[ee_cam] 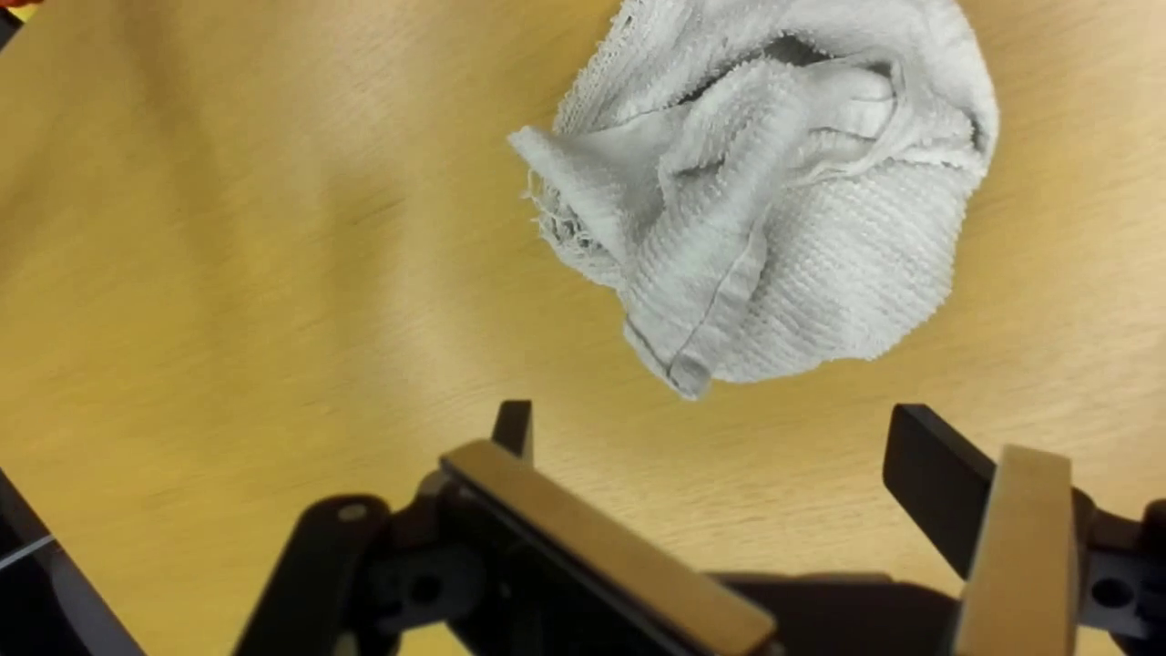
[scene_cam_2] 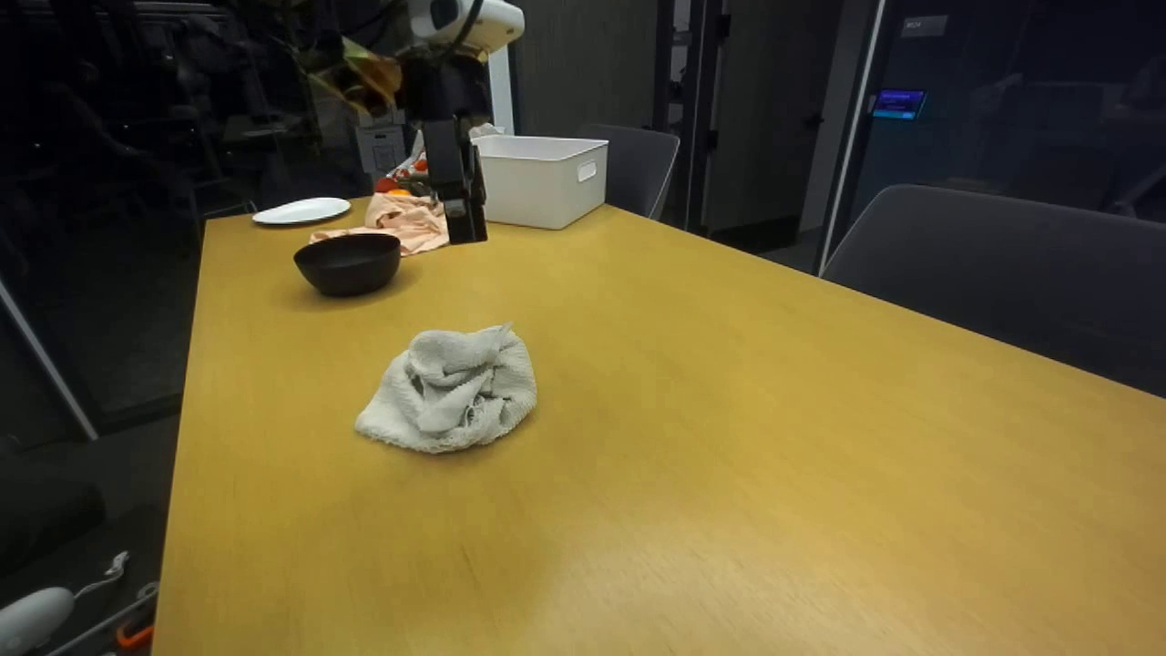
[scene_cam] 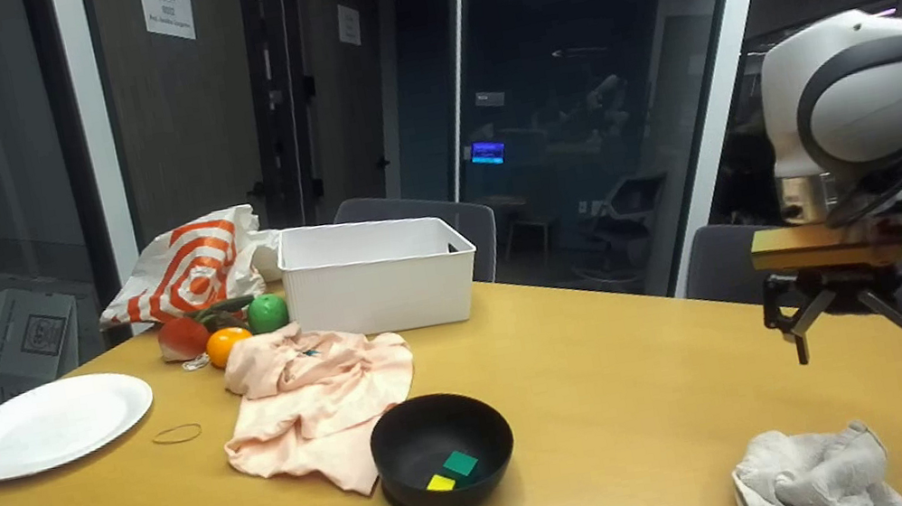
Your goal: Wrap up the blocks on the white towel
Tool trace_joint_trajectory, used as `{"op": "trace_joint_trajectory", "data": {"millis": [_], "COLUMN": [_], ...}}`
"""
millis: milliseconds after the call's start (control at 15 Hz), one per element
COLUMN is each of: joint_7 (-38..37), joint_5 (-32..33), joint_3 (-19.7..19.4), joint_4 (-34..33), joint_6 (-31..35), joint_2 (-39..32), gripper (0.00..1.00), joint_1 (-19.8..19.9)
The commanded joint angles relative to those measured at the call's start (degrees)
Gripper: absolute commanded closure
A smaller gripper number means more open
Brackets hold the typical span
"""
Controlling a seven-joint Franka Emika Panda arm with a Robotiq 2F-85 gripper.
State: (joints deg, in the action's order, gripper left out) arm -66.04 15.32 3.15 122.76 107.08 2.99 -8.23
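The white towel (scene_cam: 818, 474) lies crumpled in a bunch on the table; it also shows in an exterior view (scene_cam_2: 451, 392) and in the wrist view (ee_cam: 802, 228). Its folds overlap, and one folded corner points toward my fingers in the wrist view. No block shows on the towel; whether any lies under its folds is hidden. A green block (scene_cam: 460, 463) and a yellow block (scene_cam: 441, 483) lie inside the black bowl (scene_cam: 399, 491). My gripper (scene_cam: 860, 359) is open with nothing between its fingers. It hangs above the table, apart from the towel. Its fingertips (ee_cam: 714, 428) are wide apart.
A pink cloth (scene_cam: 320, 403) lies behind the bowl, near a white box (scene_cam: 375, 293). An orange (scene_cam: 226, 345), a green fruit (scene_cam: 268, 313), a red item (scene_cam: 183, 338) and a bag (scene_cam: 196, 263) are near it. A white plate (scene_cam: 49, 425) stands at the table's end.
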Motion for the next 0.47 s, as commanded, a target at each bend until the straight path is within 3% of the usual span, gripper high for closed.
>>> {"op": "trace_joint_trajectory", "data": {"millis": [0,400], "joint_7": [0.1,-0.1], "joint_5": [-0.6,-1.1], "joint_3": [1.3,1.5], "joint_4": [0.4,2.6], "joint_6": [0.1,1.0], "joint_2": [1.6,4.5], "gripper": [0.01,0.00], "joint_1": [1.8,2.6]}}
